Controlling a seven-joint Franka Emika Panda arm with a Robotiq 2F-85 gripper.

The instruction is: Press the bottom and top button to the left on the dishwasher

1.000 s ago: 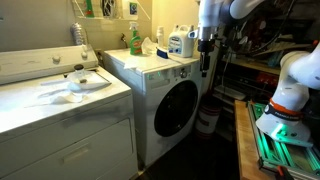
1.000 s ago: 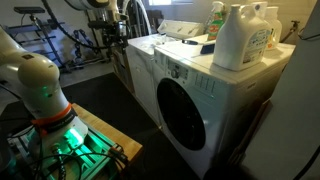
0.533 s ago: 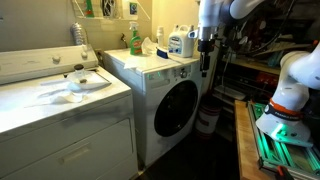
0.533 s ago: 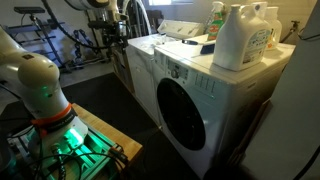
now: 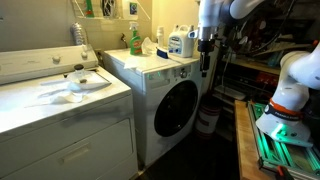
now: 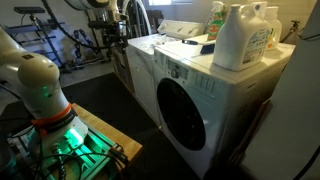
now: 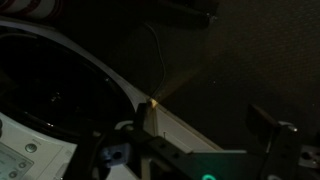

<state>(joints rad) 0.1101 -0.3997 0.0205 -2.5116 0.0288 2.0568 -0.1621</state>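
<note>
The dishwasher is a boxy white front-loading machine with a round dark porthole door, seen in both exterior views (image 5: 175,108) (image 6: 186,112). Its control strip with small buttons (image 6: 181,72) runs above the door. My gripper (image 5: 206,62) hangs pointing down beside the machine's top front corner, not touching it; it also shows small and dark in an exterior view (image 6: 114,38). In the wrist view the gripper (image 7: 205,125) is open and empty, with the porthole (image 7: 50,90) and part of the button panel (image 7: 20,155) at the left. The picture there is very dark.
Detergent bottles (image 6: 243,35) (image 5: 181,42) and a green bottle (image 5: 134,40) stand on the machine's top. A wider white flat-topped appliance (image 5: 60,110) is beside it. A white bucket (image 5: 208,117) sits on the floor. The robot base (image 6: 51,142) stands on a wooden platform (image 6: 100,140).
</note>
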